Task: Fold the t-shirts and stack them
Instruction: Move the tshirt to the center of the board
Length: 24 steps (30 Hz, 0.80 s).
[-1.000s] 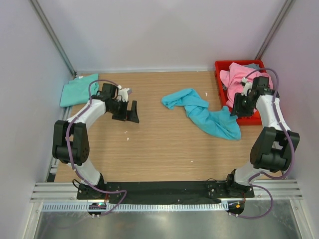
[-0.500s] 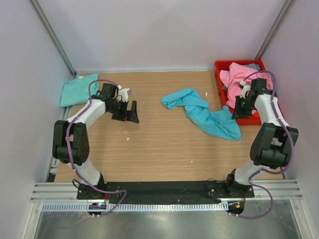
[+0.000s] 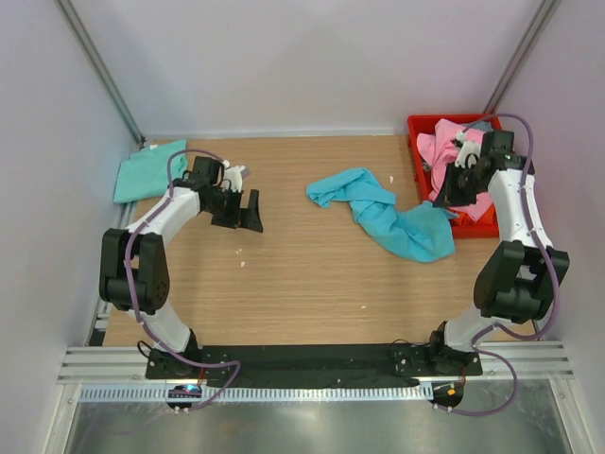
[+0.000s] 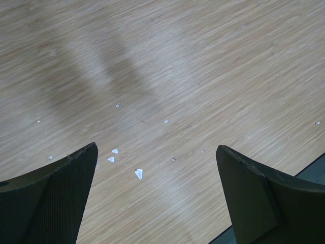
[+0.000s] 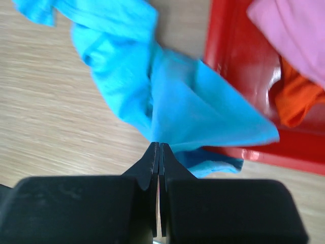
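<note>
One of four looks done: mint-green t-shirt (image 3: 149, 171) lies folded flat at the far-left corner of the worktop (image 3: 302, 284), alone, so no stack yet. Second one, turquoise-blue t-shirt (image 3: 378, 210), is a twisted strip on the worktop's right half, its near end reaching the edge of the red bin (image 3: 416, 142); not folded. On it: right tool (image 5: 159, 145), clamped fully closed on one corner, cloth fanning out from the tips, just beside the bin's wall. My read: step in hand is getting that shirt spread out, fold not begun. Heaped in the bin: pink t-shirt (image 3: 442, 149), with grey-blue t-shirt (image 3: 482, 124) only a sliver behind it at the far end. Wrist view also shows orange cloth (image 5: 297, 101) in the bin beside the pink; can't tell what it is. Idle side: left tool (image 4: 156, 148) is spread wide, holds nothing, hangs over bare worktop left of centre, well apart from both the mint and the turquoise shirts. Left to do, I'd judge: flatten and fold turquoise, pull and fold pink and grey-blue, pile all four together. Writing: none readable, no brand or label on shirts, bin or arms in any view; only small white flecks (image 4: 138, 173) on the wood
</note>
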Each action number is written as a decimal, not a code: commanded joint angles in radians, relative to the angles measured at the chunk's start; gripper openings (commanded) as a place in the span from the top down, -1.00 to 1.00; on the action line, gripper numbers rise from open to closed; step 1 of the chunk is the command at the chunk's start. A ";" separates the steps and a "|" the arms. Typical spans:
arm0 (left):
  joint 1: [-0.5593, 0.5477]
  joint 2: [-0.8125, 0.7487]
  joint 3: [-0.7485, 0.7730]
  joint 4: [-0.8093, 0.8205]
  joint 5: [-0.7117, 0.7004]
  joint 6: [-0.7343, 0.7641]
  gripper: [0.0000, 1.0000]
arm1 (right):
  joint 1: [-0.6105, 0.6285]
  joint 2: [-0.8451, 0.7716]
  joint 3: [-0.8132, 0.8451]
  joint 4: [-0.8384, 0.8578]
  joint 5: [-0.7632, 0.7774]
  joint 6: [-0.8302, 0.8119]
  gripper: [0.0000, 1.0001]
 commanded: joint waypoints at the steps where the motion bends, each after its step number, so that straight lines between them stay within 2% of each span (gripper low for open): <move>1: 0.008 -0.033 0.035 0.004 -0.024 -0.004 -0.99 | 0.049 -0.044 0.139 -0.043 -0.114 -0.020 0.97; 4: 0.022 -0.046 0.024 0.019 -0.047 -0.010 -0.99 | 0.144 -0.039 0.202 -0.054 -0.135 -0.023 0.97; 7: 0.037 -0.069 0.015 0.058 -0.120 -0.053 -0.99 | 0.294 -0.036 0.281 -0.060 -0.137 -0.035 0.97; 10: 0.071 -0.092 0.009 0.090 -0.136 -0.114 -0.99 | 0.432 0.008 0.416 -0.088 -0.141 -0.052 0.97; 11: 0.095 -0.097 0.013 0.098 -0.133 -0.143 -0.99 | 0.488 0.056 0.517 -0.126 -0.152 -0.061 0.98; 13: 0.125 -0.109 0.019 0.102 -0.117 -0.169 -0.99 | 0.530 0.101 0.631 -0.169 -0.221 -0.087 0.97; 15: 0.189 -0.122 0.016 0.107 -0.091 -0.208 -0.99 | 0.566 0.098 0.666 -0.140 -0.253 -0.127 0.97; 17: 0.246 -0.145 -0.002 0.136 -0.064 -0.228 -0.99 | 0.621 0.111 0.728 -0.227 -0.334 -0.211 0.97; 19: 0.273 -0.171 -0.034 0.171 -0.039 -0.243 -0.99 | 0.667 0.113 0.713 -0.266 -0.419 -0.234 0.97; 22: 0.297 -0.178 -0.033 0.178 -0.042 -0.243 -0.99 | 0.724 0.086 0.544 -0.257 -0.427 -0.231 0.97; 24: 0.298 -0.178 -0.024 0.179 -0.042 -0.246 -0.99 | 0.731 0.078 0.366 -0.237 -0.442 -0.237 0.86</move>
